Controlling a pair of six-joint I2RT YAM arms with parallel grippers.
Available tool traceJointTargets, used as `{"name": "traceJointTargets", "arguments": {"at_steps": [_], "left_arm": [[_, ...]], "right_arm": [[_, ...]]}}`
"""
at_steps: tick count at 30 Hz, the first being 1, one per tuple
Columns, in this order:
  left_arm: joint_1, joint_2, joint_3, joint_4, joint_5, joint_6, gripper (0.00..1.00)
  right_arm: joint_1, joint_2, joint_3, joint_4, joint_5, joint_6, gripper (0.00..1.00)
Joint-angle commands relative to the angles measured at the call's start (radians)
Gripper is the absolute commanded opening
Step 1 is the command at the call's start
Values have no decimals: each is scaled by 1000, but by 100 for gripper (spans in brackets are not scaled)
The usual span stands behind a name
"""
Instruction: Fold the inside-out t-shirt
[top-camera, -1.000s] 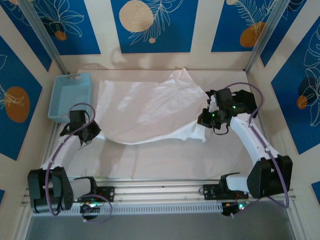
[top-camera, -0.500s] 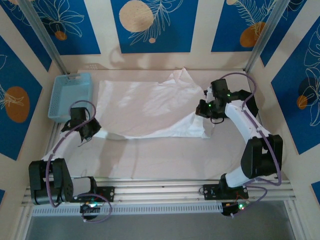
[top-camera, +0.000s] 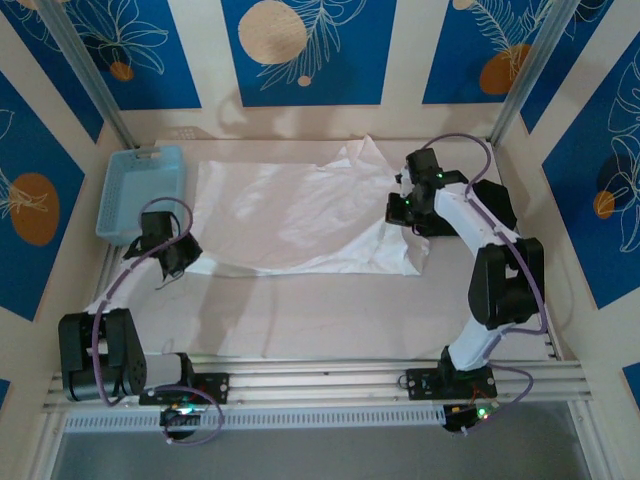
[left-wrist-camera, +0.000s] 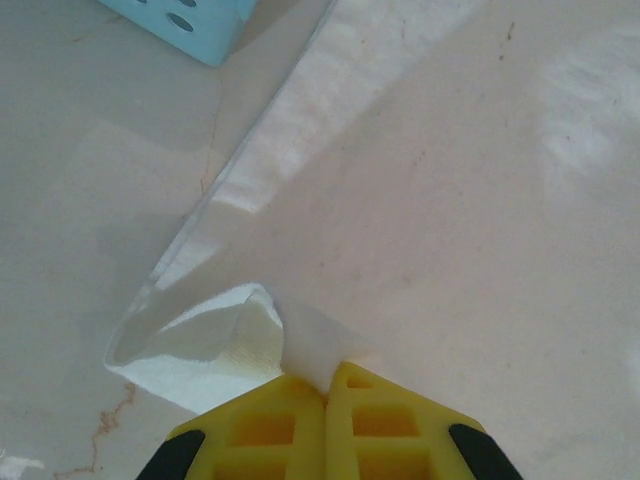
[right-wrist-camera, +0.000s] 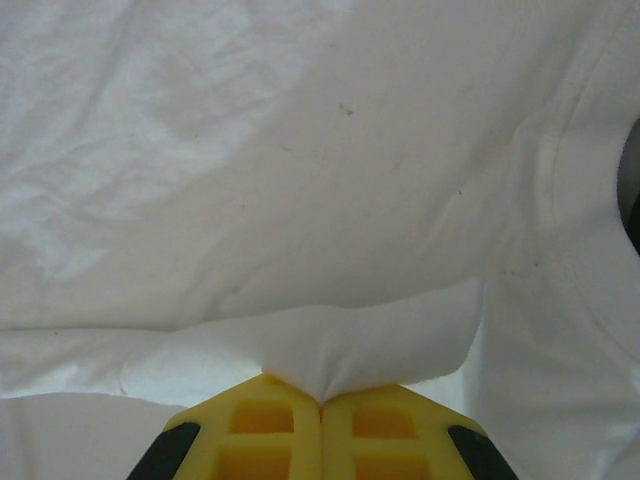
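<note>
My left claw (left-wrist-camera: 326, 378) and right claw (right-wrist-camera: 320, 398) are both clamped on edges of the white t-shirt (top-camera: 290, 215), which lies just right of the blue basket (top-camera: 108, 205). Over the last second I've pulled its sagging near edge back over the shirt with my right claw, so the fold is already under way.

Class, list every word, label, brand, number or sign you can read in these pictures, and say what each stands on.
None can be read.
The white t-shirt bears no legible print or tag.
The blue basket is plain.
The wall panels carry leaf and circle drawings, not lettering.
</note>
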Motion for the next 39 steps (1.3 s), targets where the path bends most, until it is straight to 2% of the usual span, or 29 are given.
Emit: {"name": "traceJointTargets", "arguments": {"at_steps": [1,8,34,39], "left_arm": [[14,17,38,18,-12,8,0],[16,50,89,7,-15,10,0],[22,311,264,62,-22,1,0],[21,404,310,131,-24,-8,4]], "right_arm": [[2,27,51,-23,37,-30,3],[-13,84,123,-46,82,-52,3],[-64,322,389,-70,48,-43,3],[-69,422,474,-43,38,-21,9]]}}
